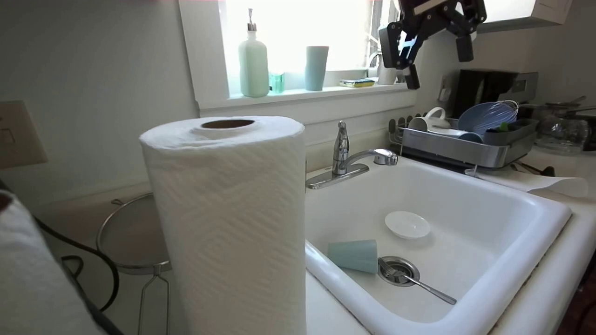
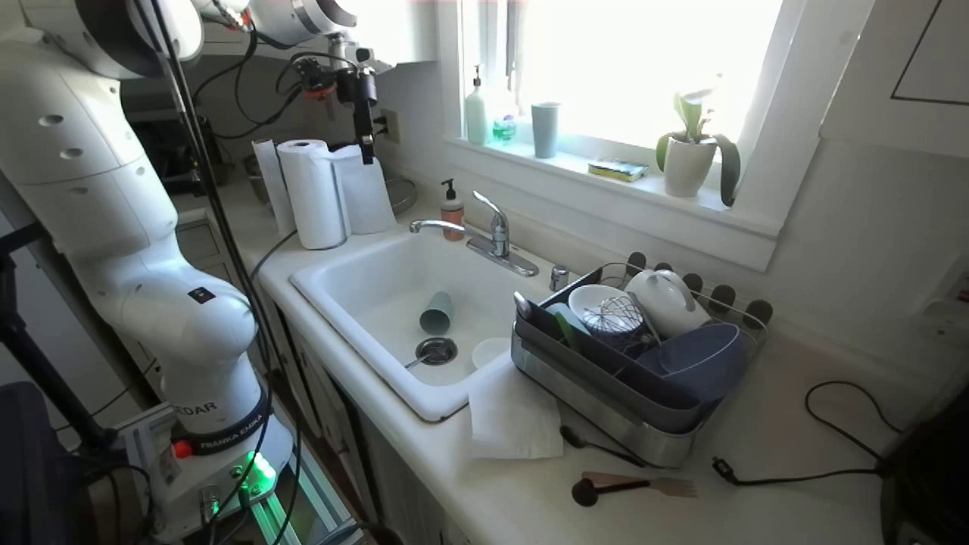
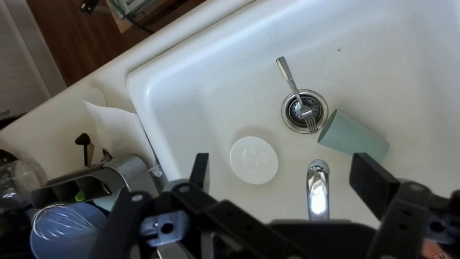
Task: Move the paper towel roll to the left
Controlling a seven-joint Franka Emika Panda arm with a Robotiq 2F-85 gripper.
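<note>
- Exterior view: the white robot arm [image 2: 113, 212] stood beside the counter [image 2: 772, 424], and only there was it seen down to its base.
- Sink [image 1: 514, 265]: all 3 views took it in, and the wrist view looked down on it from above.
- Dish rack [image 2: 598, 405]: both exterior views showed it beside the sink; the wrist view caught only part, at lower left.
- Paper towel roll [image 1: 228, 223]: it stood upright on the counter near the sink, at the end away from the rack, hollow core facing up. Both exterior views had it; the wrist view did not.
- Gripper [image 2: 368, 149]: it appeared edge-on in an exterior view, where its gap could not be judged.
- Cup [image 3: 354, 136]: it lay on its side in the sink, mouth toward the drain [image 3: 314, 104].
- White dish [image 3: 254, 160]: the wrist view showed it whole.
- Fork [image 3: 294, 85]: it lay across the drain.
- Fingers [image 3: 372, 185]: the 2 were spread wide apart, holding and touching nothing.
</note>
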